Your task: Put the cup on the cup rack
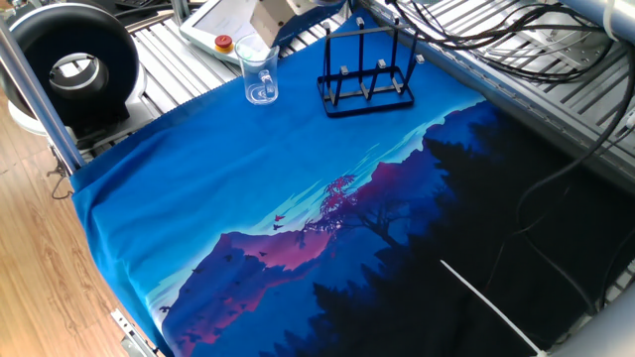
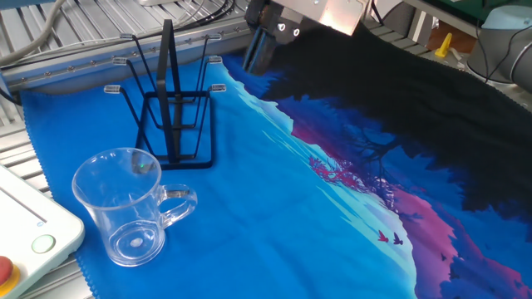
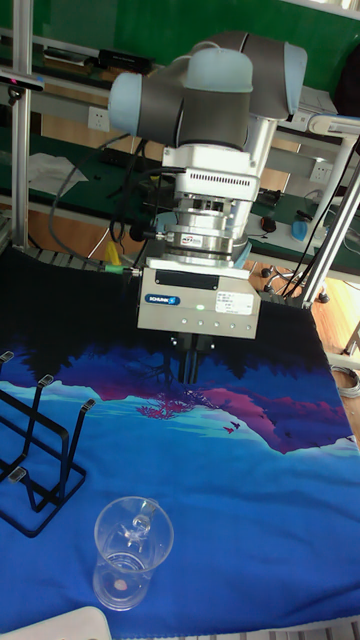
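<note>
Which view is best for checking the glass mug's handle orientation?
The other fixed view: the glass mug is close and large, its handle clearly pointing right in frame. One fixed view shows it small and far; the tall fixed view shows it from above, handle unclear.

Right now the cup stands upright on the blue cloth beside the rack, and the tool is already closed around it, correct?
Not quite. The cup stands upright on the blue cloth beside the rack, but the tool is not around it: it hangs in the air apart from the cup, gripping nothing. The tall fixed view shows this.
</note>
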Robot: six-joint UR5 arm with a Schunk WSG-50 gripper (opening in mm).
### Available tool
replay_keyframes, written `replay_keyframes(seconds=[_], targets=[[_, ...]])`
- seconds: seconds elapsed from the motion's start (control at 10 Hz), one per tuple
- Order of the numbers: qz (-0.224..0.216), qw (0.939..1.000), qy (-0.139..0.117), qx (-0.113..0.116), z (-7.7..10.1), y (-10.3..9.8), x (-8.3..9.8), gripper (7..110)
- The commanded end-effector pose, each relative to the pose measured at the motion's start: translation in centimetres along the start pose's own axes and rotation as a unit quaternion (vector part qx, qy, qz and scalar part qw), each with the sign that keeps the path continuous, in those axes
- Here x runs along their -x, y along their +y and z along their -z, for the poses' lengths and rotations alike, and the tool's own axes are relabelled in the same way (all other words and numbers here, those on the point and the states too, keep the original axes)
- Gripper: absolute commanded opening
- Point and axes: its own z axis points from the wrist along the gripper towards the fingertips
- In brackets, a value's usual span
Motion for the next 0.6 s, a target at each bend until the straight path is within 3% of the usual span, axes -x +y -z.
replay_keyframes(seconds=[0.0,0.3,0.4,0.5], targets=[[0.011,0.9985,0.036,-0.039,0.2,-2.1,-1.8,7],[0.004,0.9969,0.071,-0.035,0.4,-1.9,-3.5,7],[-0.001,0.9960,0.071,-0.054,0.5,-2.8,-3.6,7],[-0.007,0.9971,0.055,-0.053,0.4,-2.7,-2.8,7]])
